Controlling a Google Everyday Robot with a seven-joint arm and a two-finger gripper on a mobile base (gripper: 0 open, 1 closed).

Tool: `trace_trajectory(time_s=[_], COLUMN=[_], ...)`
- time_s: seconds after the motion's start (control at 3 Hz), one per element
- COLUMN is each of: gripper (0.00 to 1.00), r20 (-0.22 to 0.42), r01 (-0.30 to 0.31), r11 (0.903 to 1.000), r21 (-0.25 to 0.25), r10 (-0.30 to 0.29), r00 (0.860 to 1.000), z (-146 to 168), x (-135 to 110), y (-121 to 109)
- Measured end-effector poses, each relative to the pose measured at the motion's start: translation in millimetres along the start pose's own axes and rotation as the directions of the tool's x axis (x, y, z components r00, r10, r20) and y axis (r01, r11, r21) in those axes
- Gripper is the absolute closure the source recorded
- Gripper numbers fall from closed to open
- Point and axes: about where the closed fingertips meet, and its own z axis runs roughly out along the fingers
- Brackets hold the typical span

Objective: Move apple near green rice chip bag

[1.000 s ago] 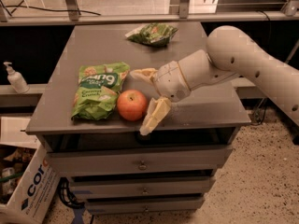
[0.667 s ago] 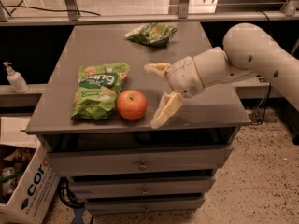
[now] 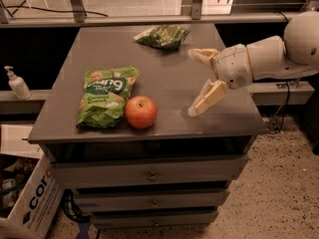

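The red-orange apple (image 3: 141, 112) sits near the front edge of the grey cabinet top (image 3: 164, 68). It touches the right edge of the bright green rice chip bag (image 3: 105, 96) with white lettering, which lies flat at the front left. My gripper (image 3: 195, 82) is open and empty, hovering over the right side of the top, well to the right of the apple. Its two tan fingers (image 3: 209, 97) are spread wide.
A smaller, darker green bag (image 3: 163, 36) lies at the back of the top. A soap pump bottle (image 3: 17, 83) stands on a ledge at left. A cardboard box (image 3: 25, 198) sits on the floor at lower left. Drawers (image 3: 152, 175) face front below the top.
My gripper has drawn back to the right, away from the apple, with its fingers open. The apple stays beside the rice chip bag.
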Motion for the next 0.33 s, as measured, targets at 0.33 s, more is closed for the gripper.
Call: trace_trajectory(time_s=[0.33], gripper=[0.0], r20=[0.0], r01=[0.0], r11=[1.0], r21=[0.0], r10=[0.0], r00=[1.0], z=[0.1], x=[0.0], y=[0.0])
